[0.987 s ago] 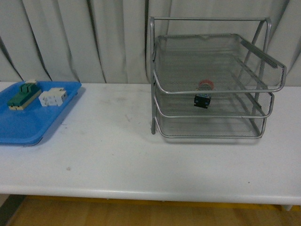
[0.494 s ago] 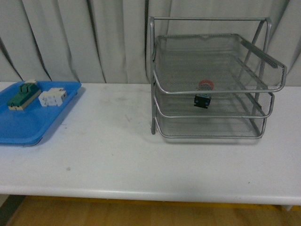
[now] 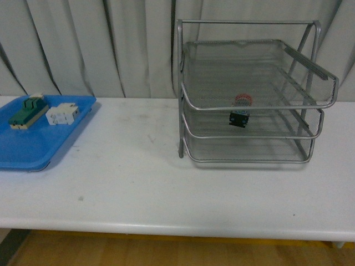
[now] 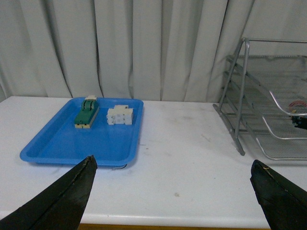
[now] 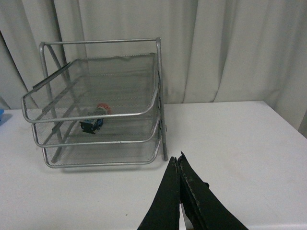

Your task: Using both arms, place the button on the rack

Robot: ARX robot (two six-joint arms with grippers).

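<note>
Right wrist view: right gripper (image 5: 179,160) closed tight, fingers pressed together, empty, with button (image 5: 95,120) well beyond it inside the rack (image 5: 158,103), on the middle tier. Left gripper (image 4: 172,172) spread wide, holding nothing, rack off to its right.

A flat blue plastic tray (image 3: 33,145) lies at the left end of the white table (image 3: 166,188), close to its back edge. In the far part of the tray sits a green-topped beige switch block (image 3: 28,112), and just beside it, to the right, a white terminal block (image 3: 61,114); the two do not touch. Behind the table hangs a pale pleated curtain (image 3: 111,50). A strip of wooden floor (image 3: 166,252) shows beneath the table's front edge.
</note>
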